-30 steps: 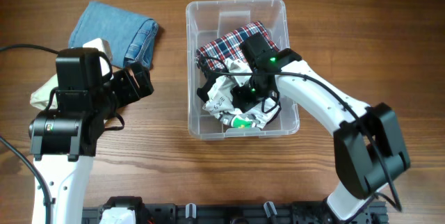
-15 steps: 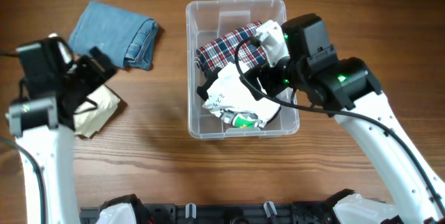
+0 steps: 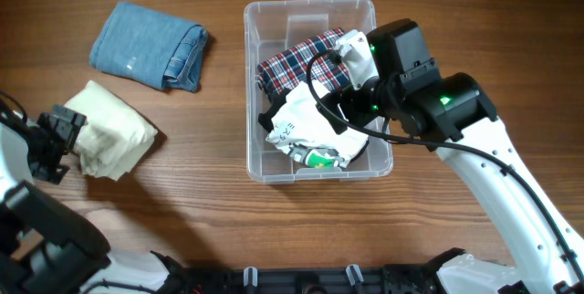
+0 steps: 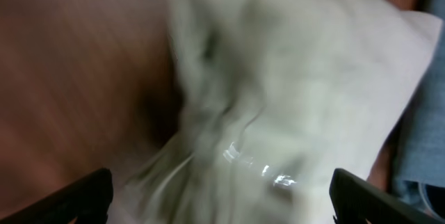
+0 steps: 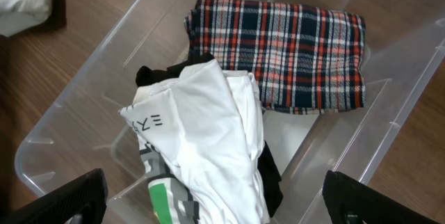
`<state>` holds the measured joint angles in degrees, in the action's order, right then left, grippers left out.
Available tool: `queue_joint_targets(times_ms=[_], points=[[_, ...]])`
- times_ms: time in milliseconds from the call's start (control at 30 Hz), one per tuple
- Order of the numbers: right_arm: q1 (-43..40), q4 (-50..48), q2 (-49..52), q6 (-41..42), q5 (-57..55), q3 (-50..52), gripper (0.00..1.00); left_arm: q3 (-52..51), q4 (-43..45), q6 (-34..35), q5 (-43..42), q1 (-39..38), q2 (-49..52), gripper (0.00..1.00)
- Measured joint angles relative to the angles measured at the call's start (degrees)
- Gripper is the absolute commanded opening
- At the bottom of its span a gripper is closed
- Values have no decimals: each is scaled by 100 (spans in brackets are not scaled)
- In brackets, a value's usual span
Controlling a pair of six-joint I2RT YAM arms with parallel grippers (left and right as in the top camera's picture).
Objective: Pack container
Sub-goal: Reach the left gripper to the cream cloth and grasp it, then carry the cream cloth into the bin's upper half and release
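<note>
The clear container (image 3: 308, 5) stands mid-table and holds a folded plaid cloth (image 3: 301, 61) at the back and a crumpled white garment with a green print (image 3: 306, 131) at the front. My right gripper (image 3: 339, 111) hovers above the container's right side. In the right wrist view it (image 5: 222, 206) is open over the white garment (image 5: 208, 133), with the plaid cloth (image 5: 285, 50) beyond and nothing between its fingers. My left gripper (image 3: 66, 139) is open at the left edge of a cream cloth (image 3: 114, 130). That cloth (image 4: 278, 92) fills the blurred left wrist view between the spread fingers (image 4: 229, 200).
A folded blue denim piece (image 3: 151, 46) lies at the back left, just beyond the cream cloth. The right arm (image 3: 511, 194) reaches in from the front right corner. A dark rail runs along the table's front edge (image 3: 292, 280).
My right gripper opened and rose out of the container, leaving the white garment inside. My left arm swung down and left, off the cream cloth to its left edge.
</note>
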<state>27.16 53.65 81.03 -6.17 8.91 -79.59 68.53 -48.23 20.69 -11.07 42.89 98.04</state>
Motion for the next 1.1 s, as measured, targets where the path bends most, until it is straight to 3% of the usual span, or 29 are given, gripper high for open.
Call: queue_joint_targets(times_ms=[233,333,400,433,600,733,833,967,1100], points=[[0,0,52,0,0,0,100,11,503,-671,-903,9,1012,98],[0,4,52,0,0,0,100,31,566,-721,-1152,11,1095,69],[0,15,52,0,0,0,100,39,636,-907,-1434,-4,1143,33],[0,15,52,0,0,0,100,39,654,-981,-1598,-13,1158,25],[0,17,52,0,0,0,100,55,647,-1154,-1982,-140,1158,6],[0,9,52,212,-271,0,100,31,435,-1202,-2280,-317,1023,4],[-37,-70,-63,640,-955,7,100,-92,153,-1202,-2378,-544,245,4],[-424,-42,-446,1211,-1351,7,100,-103,387,-879,-2509,-1115,-1659,4],[-1283,50,-723,2291,-1628,7,100,-22,1397,-358,-2391,-2656,-3331,4]])
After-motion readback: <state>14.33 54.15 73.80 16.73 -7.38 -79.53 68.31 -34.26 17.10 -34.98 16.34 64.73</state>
